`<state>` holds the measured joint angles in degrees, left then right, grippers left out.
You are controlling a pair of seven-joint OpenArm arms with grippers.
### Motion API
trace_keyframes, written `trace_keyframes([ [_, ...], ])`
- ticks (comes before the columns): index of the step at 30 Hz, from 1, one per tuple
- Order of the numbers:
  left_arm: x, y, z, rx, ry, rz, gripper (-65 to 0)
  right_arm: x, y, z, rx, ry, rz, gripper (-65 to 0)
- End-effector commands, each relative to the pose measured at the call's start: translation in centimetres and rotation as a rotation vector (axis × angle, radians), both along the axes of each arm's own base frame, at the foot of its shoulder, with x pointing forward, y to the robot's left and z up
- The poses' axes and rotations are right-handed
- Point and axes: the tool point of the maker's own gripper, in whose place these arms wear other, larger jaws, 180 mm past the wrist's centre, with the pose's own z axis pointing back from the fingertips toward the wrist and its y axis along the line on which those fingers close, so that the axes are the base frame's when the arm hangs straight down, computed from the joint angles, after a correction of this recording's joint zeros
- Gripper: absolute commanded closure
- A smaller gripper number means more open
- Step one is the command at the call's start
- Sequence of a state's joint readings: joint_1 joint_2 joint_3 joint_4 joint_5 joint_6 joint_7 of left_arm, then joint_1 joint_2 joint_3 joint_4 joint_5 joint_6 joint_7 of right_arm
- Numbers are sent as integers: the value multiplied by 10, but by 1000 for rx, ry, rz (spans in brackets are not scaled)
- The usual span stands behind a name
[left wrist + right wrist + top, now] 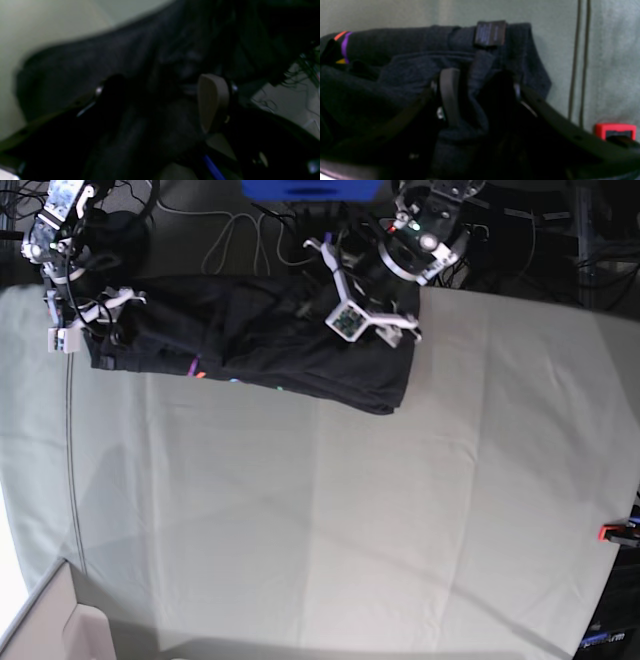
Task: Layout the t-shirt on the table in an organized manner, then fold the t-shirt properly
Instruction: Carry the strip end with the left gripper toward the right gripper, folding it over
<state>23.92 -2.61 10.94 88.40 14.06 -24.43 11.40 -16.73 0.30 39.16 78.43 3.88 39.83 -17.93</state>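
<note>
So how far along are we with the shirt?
Early. Done: the t-shirt is stretched in a long bunched band along the table's far edge. In hand: the right gripper is part open around cloth near the collar; the left gripper stands open over it. Left: flattening and every fold.

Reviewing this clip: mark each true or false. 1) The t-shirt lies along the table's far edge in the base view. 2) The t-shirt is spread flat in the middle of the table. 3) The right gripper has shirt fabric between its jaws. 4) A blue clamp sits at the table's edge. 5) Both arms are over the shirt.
1) True: the t-shirt is bunched in a long strip along the far edge of the table.
2) False: the middle holds no shirt; it lies rumpled at the far edge.
3) True: the right gripper has fabric between its jaws.
4) False: the clamp is red.
5) True: the left gripper is over the shirt too.
</note>
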Motion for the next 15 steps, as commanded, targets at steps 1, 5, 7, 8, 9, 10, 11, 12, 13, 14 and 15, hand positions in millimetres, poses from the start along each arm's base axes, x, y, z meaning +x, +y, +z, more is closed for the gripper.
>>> trace_keyframes([
  [1, 3, -12, 7, -42, -17, -6, -444, 4, -6, 8, -14, -30, -1, -267],
  [5, -4, -49, 7, -84, -8, -99, -444, 3, -9, 9, -23, -25, 2, -267],
  [7, -9, -70, 13, -103, -21, -163, -445, 2, -11, 9, -26, -23, 3, -267],
  [8, -8, -79, 17, -112, -35, -192, -445, 2, -11, 9, -26, -23, 3, -267],
  [9, -7, -86, 22, -119, -50, -216, -445, 2, -11, 9, -26, -23, 3, -267],
  [10, -7, -93, 25, -125, -61, -240, -445, 2, -11, 9, -26, -23, 3, -267],
  [11, -7, -102, 32, -138, -79, -264, -445, 2, -11, 9, -27, -24, 4, -267],
  [12, -9, -108, 37, -146, -90, -286, -445, 2, -12, 9, -29, -24, 4, -267],
  [13, -10, -111, 40, -152, -98, -294, -445, 2, -12, 9, -29, -24, 4, -267],
  [14, -9, -112, 46, -159, -112, -298, -446, 2, -12, 9, -29, -24, 4, -267],
  [15, -9, -112, 49, -162, -118, -297, -447, 2, -12, 9, -29, -24, 3, -267],
])
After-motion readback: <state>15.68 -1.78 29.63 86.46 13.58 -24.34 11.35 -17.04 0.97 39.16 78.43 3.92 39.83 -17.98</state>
